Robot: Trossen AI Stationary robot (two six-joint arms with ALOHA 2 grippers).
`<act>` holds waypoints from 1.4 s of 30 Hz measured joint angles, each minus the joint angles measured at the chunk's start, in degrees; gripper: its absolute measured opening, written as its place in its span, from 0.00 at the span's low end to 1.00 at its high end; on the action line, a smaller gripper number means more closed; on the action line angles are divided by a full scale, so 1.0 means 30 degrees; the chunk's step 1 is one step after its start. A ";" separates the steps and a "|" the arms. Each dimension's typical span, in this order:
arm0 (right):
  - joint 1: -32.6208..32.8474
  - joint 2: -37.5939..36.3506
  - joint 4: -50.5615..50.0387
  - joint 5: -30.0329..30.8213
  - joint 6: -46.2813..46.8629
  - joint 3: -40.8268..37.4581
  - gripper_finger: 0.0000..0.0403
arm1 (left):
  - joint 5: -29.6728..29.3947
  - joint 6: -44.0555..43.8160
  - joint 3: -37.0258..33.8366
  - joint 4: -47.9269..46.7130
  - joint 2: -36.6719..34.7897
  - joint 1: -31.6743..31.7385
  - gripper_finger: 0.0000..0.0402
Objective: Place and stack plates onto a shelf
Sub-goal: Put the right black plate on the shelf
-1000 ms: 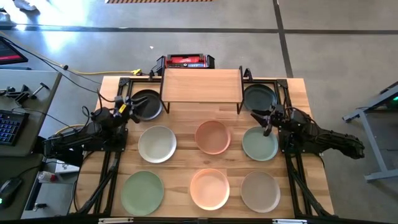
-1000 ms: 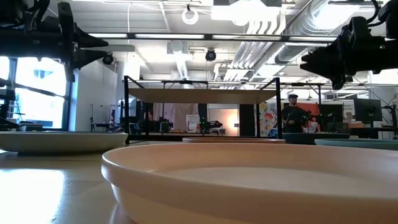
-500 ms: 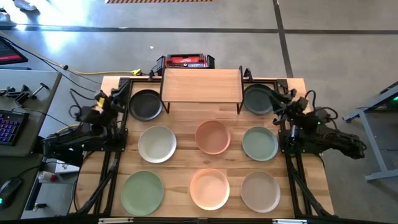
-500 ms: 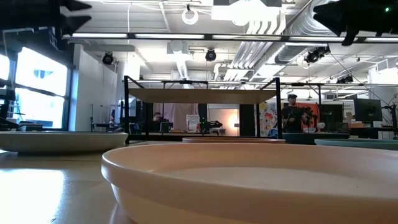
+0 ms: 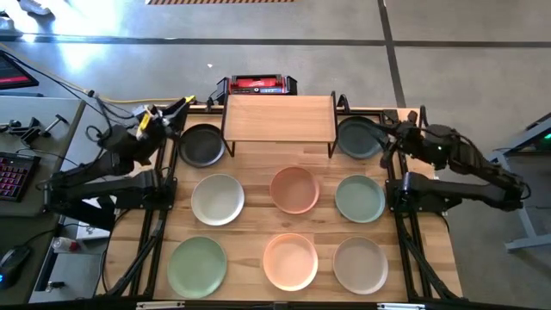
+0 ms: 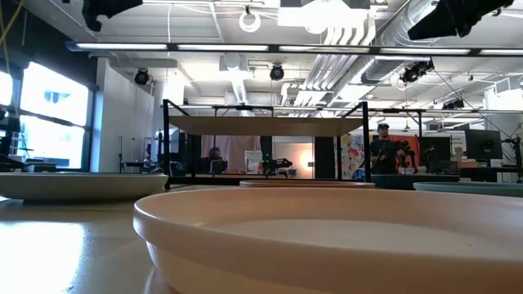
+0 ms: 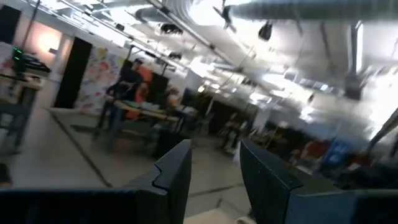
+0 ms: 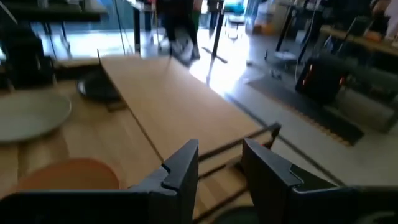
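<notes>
From above, my left gripper [image 5: 182, 105] is raised at the far-left corner of the wooden table [image 5: 250, 220], just beyond the left black plate [image 5: 201, 145]. Its fingers [image 7: 177, 177] are parted with only air between them, and its wrist camera looks out into the room rather than at the table.

All eight plates lie flat on the table, none stacked and none held. The left column holds that black plate at the back, then the cream-white plate [image 5: 217, 199], then a pale green plate [image 5: 197, 267] nearest the front edge. The middle column has a peach-pink plate [image 5: 294, 189] and a second peach-pink plate [image 5: 290, 261] in front of it; that front one fills the low view [image 6: 327, 241].

The shelf [image 5: 279, 118] stands at the back centre of the table, between the two black plates, and its wooden top is bare. Behind it sits a red-and-black device [image 5: 256, 84].

The right column has the right black plate [image 5: 356, 137] at the back, the other pale green plate [image 5: 359, 198] in the middle, and the beige plate [image 5: 360, 264] at the front.

My right gripper [image 5: 386, 138] is raised just beside the right black plate, at the shelf's right end. Its fingers [image 8: 180, 168] are apart and grasp nothing; its wrist view looks along the shelf top [image 8: 174, 106].
</notes>
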 joint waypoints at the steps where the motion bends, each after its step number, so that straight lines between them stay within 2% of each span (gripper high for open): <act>1: 0.0000 0.0507 -0.0854 -0.0004 0.0122 0.0545 0.28 | -0.0079 0.0444 0.0321 -0.0215 0.0350 0.0000 0.31; 9: 0.0000 0.4187 -0.5478 -0.0031 0.0315 0.2900 0.28 | -0.0249 0.1703 0.1548 -0.0587 0.1598 0.0000 0.31; 20: 0.0000 0.7696 -0.8028 -0.1193 0.1159 0.2516 0.29 | -0.0258 0.1659 0.1552 -0.3462 0.1598 0.0000 0.31; 25: 0.0000 0.8887 -0.8317 -0.1976 0.1215 0.2516 0.29 | -0.0263 0.1674 0.1552 -0.4260 0.1574 0.0000 0.31; 31: 0.0051 0.9936 -0.8318 -0.2169 -0.0905 0.2516 0.29 | -0.0263 0.1654 0.1552 -0.5298 0.1576 0.0000 0.31; 42: -0.0710 1.2522 -0.8324 -0.2900 -0.1020 0.2516 0.28 | -0.0263 0.1642 0.1552 -0.7569 0.1576 0.0000 0.31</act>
